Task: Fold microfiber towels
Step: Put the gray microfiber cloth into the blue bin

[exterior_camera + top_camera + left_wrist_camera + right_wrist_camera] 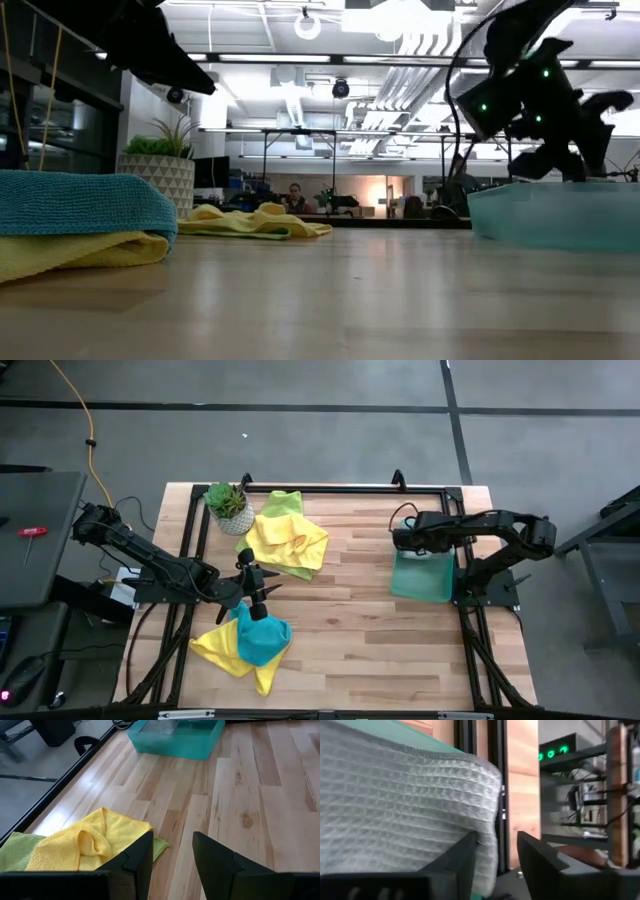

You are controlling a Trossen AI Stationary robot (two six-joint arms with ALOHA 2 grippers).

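No writing can be read anywhere. The counter point(380, 630) is pale wood planks inside a dark frame. The right gripper point(400, 538) hangs over the tray point(420, 580), a rigid translucent teal-green box; its fingers point(465, 857) stand apart, a grey waffle-weave towel point(395, 815) lying against one of them in the tray. Whether they pinch it is unclear. The left gripper point(262, 600) hovers above a teal towel point(262, 640) on a yellow towel point(222, 650), fingers point(140, 857) spread on nothing. Farther back lies a crumpled, fluffy yellow towel point(285, 540) over a lime one point(285, 502), beside a potted plant point(228, 506). The low view cuts off the nearer pile.
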